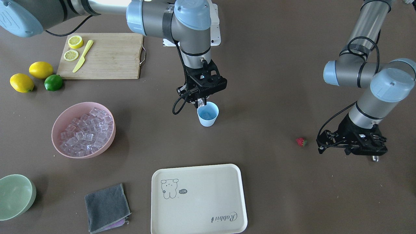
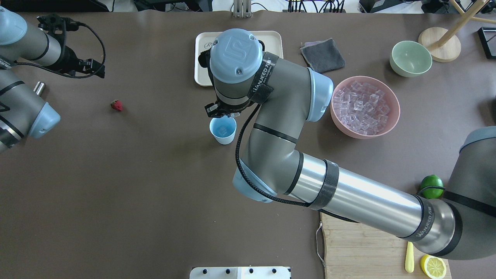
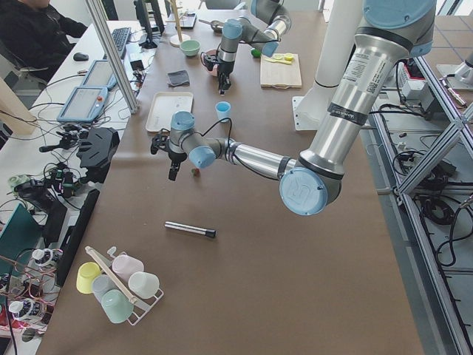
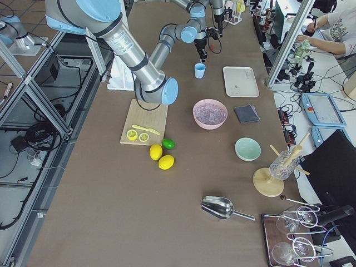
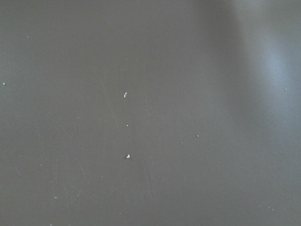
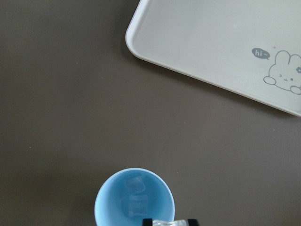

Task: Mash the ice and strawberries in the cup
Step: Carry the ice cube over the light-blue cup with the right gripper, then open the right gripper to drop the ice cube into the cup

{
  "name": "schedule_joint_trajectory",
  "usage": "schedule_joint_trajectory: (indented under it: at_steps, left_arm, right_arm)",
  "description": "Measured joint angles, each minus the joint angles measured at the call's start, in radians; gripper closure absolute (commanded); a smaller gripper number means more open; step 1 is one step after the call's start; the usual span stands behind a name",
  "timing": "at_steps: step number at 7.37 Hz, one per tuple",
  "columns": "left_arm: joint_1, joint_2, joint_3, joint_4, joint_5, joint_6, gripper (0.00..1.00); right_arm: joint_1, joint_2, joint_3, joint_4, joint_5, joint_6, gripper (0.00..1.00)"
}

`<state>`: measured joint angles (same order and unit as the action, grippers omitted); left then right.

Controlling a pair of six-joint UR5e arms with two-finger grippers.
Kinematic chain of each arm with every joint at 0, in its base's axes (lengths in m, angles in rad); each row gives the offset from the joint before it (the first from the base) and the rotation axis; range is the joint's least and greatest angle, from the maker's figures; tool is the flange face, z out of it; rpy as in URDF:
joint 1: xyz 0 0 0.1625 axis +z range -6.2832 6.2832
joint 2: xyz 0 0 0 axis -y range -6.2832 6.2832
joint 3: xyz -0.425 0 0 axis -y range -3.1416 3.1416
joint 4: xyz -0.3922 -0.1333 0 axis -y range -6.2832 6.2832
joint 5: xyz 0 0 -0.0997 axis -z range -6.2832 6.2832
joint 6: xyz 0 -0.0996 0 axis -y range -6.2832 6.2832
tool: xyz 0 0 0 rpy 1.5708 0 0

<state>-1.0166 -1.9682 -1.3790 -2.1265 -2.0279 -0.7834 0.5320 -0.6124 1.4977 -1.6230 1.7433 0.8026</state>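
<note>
The light blue cup (image 1: 208, 114) stands mid-table, and two ice cubes lie inside the cup (image 6: 134, 202). My right gripper (image 1: 201, 103) hangs just over the cup's rim, shut on one clear ice cube (image 6: 168, 222). More ice (image 1: 86, 131) fills the pink bowl (image 1: 61, 117). The red strawberry (image 1: 301, 141) lies alone on the mat, a short way from my left gripper (image 1: 357, 144). I cannot tell if that gripper is open or shut. The left wrist view shows only bare mat.
A cream tray (image 1: 198, 198) lies just beyond the cup on the operators' side, with a grey cloth (image 1: 106, 208) and a pale green bowl (image 1: 14, 195) further along. A cutting board (image 1: 110, 55) holds lemon slices and a knife. A silver rod (image 3: 191, 230) with a black end lies toward the table's left end.
</note>
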Motion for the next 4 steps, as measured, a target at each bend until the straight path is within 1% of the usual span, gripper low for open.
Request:
schedule_joint_trajectory:
  at_steps: [2, 4]
  left_arm:
    - [0.004, 0.001, 0.000, 0.000, 0.000, 0.001, 0.02]
    - [0.006, 0.000, 0.001, 0.000, 0.000, 0.002, 0.02]
  right_arm:
    - [-0.025, 0.005, -0.071, 0.097, -0.037, 0.009, 1.00]
    - [-0.037, 0.006, -0.095, 0.130, -0.050, 0.013, 0.71]
